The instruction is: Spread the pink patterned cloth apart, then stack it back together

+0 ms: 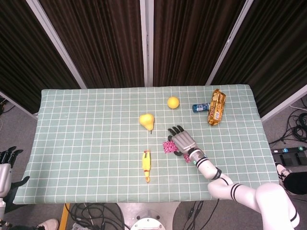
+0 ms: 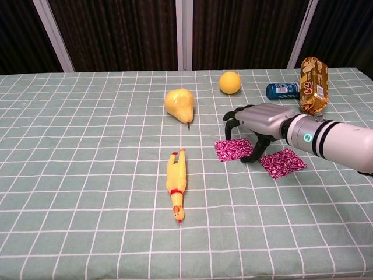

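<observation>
Pink patterned cloth (image 2: 233, 149) and its twin piece (image 2: 282, 162) already spread apart near table centre, right hand (image 2: 256, 119) arched over the left piece with fingertips seemingly on it, grasp uncertain, stacking apparently left.

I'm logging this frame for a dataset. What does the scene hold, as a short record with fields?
surface: table with green checked cover
cloth pieces: two pink patterned cloths, left cloth and right cloth, lying apart
right hand: above the left cloth, fingers curled down at it; grip unclear
left hand: off the table's left edge, holding nothing
other items: pear, rubber chicken, orange ball, blue can, snack bag
</observation>
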`<state>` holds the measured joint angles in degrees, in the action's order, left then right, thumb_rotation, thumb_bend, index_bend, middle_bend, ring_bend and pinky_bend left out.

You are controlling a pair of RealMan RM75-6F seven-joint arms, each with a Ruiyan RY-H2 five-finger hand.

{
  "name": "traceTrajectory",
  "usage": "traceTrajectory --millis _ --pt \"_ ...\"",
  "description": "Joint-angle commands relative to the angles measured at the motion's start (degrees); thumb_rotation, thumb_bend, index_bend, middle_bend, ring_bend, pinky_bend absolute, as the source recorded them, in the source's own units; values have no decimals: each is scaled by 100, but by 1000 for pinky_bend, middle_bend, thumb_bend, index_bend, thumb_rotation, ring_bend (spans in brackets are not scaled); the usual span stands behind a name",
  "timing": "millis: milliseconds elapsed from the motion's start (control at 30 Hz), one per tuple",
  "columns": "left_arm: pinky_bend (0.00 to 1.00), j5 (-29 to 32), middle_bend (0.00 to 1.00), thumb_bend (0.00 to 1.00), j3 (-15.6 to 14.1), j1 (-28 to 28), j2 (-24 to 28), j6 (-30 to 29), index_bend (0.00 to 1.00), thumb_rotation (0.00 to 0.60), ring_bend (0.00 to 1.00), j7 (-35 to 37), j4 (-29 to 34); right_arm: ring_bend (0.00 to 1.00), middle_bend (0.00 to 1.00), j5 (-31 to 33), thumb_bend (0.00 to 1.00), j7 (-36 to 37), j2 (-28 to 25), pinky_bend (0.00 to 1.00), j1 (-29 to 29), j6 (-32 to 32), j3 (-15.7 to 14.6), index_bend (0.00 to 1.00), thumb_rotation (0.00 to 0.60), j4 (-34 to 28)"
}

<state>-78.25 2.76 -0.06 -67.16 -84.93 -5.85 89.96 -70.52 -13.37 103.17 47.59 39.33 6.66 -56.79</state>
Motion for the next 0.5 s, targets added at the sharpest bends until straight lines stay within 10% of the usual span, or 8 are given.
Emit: traceTrajectory --millis 33,500 --pt "144 2 231 34 -1 0 0 3 255 600 167 -2 -1 0 69 -56 156 70 -84 0 -16 64 18 387 568 -82" --pt "144 -9 231 34 9 -28 4 20 255 600 167 -90 66 0 69 -795 155 605 -1276 0 -411 461 -500 374 534 -1012"
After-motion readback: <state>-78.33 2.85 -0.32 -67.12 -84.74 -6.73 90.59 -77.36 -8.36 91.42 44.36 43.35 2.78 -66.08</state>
